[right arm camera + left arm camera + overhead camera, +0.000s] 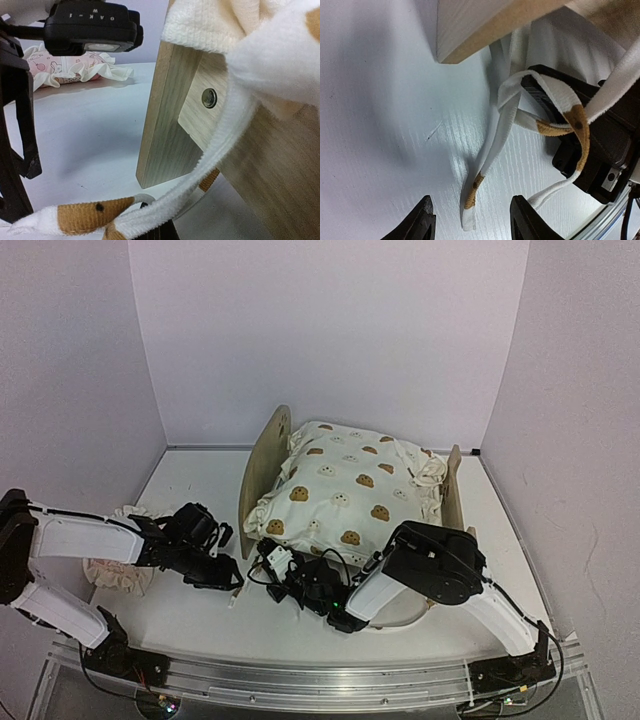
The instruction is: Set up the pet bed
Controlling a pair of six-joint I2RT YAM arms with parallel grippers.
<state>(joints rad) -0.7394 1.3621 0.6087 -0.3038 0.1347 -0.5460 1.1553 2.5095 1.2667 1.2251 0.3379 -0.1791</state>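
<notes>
Two grippers meet at bed (pixel 262 455) front-left leg (pixel 470 30); bed sits under quilt (pixel 350 485). R gripper (pixel 268 568) clamps quilt tie (pixel 545 90) taut, prob. for knotting; L gripper (pixel 470 220) half open over tie's loose end.

**What stays hidden from you around the pet bed (pixel 262 460)**

The quilt (pixel 345 485) covers the bed's whole top, so whatever lies beneath it is out of your sight, and the right arm (pixel 430 565) blocks the bed's near side. Left of the bed, the pillow (pixel 118 575) sits half behind the left arm (pixel 80 540). At the bed's near left corner the tie (pixel 495 130) lies over the right gripper (pixel 547 107), so you cannot tell whether it is pinched or only draped. The left gripper (pixel 472 220) is cut off by its wrist view's lower edge. In the right wrist view, the quilt against the bed is blurred.
</notes>
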